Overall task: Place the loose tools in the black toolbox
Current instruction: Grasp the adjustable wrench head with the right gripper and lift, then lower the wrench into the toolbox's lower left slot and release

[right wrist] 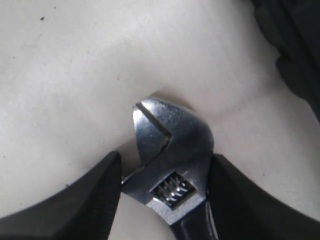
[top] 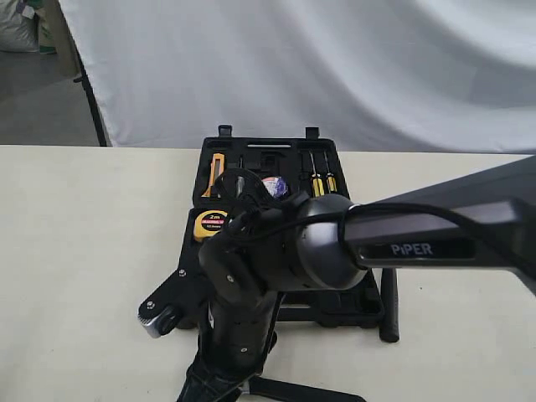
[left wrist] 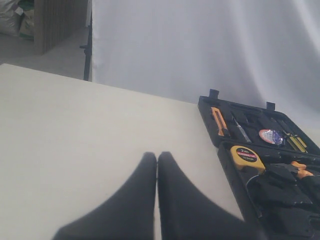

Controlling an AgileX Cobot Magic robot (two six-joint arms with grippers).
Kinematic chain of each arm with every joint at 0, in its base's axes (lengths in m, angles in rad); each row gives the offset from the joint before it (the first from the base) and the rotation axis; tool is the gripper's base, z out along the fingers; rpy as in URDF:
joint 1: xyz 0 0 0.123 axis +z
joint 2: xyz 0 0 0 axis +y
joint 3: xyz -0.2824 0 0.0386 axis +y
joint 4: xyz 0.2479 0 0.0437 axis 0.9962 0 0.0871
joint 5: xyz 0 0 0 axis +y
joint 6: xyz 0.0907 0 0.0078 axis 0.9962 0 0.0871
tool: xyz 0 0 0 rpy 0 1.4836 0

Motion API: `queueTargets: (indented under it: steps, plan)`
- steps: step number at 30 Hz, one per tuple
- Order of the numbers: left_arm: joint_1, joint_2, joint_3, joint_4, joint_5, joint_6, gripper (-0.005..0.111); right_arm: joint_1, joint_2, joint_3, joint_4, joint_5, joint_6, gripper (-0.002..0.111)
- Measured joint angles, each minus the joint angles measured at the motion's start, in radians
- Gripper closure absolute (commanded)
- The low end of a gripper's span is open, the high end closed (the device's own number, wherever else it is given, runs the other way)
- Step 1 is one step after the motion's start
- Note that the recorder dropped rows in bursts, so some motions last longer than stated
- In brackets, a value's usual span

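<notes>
The toolbox (top: 266, 151) lies open on the table (top: 84, 234). In its rear half, the knife (top: 216, 172) sits left, the tape roll (top: 274, 186) in the middle and the screwdrivers (top: 318, 180) right. The tape measure (top: 210, 224) sits in its front half, at the rear left. The wrench (right wrist: 170, 150) lies on the table off its front edge, between the fingers of my right gripper (right wrist: 164, 172).

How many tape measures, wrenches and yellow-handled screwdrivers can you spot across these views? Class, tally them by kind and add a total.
tape measure: 1
wrench: 1
screwdrivers: 2
Total: 4
</notes>
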Motion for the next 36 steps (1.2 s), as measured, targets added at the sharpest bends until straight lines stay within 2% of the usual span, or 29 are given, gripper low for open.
queueTargets:
  steps: [24, 31, 36]
  plan:
    - [0.0, 0.0, 0.0, 0.0, 0.0, 0.0, 0.106, 0.0, -0.062, 0.011, 0.0, 0.03, -0.005, 0.109]
    - [0.0, 0.0, 0.0, 0.0, 0.0, 0.0, 0.106, -0.002, -0.099, 0.011, -0.069, 0.034, 0.022, 0.109]
    - [0.0, 0.0, 0.0, 0.0, 0.0, 0.0, 0.106, -0.044, -0.121, 0.011, -0.11, 0.034, 0.068, 0.109]
